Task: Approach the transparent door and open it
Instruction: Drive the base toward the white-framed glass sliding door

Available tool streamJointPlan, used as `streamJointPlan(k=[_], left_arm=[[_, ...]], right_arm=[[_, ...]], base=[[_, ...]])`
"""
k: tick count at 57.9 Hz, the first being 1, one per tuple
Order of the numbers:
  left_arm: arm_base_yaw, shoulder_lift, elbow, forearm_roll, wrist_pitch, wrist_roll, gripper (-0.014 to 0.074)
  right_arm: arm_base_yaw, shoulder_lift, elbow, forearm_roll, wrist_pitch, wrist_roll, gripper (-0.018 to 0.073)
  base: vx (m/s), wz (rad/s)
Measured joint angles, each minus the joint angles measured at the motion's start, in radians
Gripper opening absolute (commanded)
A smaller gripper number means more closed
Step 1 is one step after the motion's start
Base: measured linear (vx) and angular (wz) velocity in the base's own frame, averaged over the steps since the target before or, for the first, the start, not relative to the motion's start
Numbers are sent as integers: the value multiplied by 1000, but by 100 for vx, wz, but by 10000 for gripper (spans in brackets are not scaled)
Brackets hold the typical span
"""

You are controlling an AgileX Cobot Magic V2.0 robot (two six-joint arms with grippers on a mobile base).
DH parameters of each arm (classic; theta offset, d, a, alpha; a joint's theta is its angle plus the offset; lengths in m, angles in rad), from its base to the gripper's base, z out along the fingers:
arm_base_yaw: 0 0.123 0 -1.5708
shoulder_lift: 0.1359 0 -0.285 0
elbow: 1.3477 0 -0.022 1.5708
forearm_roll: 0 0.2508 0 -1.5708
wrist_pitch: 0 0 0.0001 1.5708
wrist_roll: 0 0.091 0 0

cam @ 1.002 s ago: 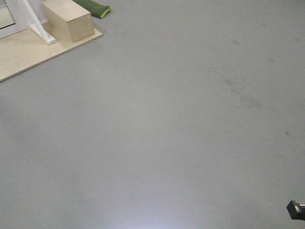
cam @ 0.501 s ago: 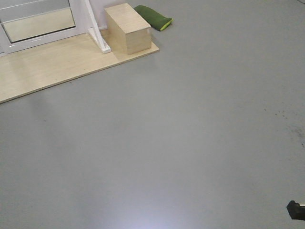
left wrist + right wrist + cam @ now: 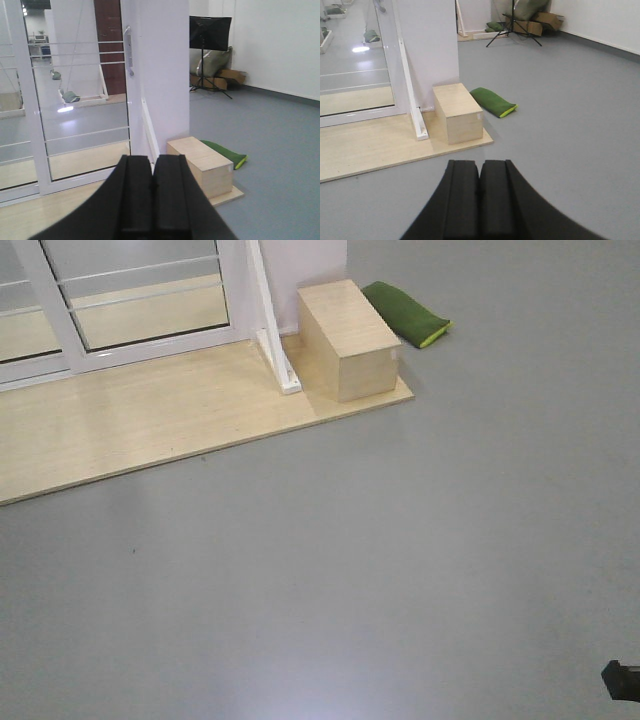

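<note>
I judged the job barely begun. The transparent door point(image 3: 80, 100) stood far left, beyond the wooden platform point(image 3: 150, 430), apparently closed against the white pillar point(image 3: 160, 75), its grey handle point(image 3: 129, 52) untouched. The left tool point(image 3: 152, 167) and right tool point(image 3: 480, 175) each had their fingers pressed together, holding nothing. Left to do: close in, grip the handle, slide the panel.

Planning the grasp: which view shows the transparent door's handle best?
Left wrist: the handle shows plainly at the edge of the transparent door. Front-facing view shows only the door's lower part, no handle; right wrist view shows only the handle's lower end.
</note>
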Motion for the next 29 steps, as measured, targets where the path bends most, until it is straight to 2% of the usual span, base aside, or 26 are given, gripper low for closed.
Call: streamJointPlan(k=[29], left_arm=[[0, 0, 0, 0, 0, 0, -6]], right_arm=[[0, 0, 0, 0, 0, 0, -8]], base=[[63, 36]])
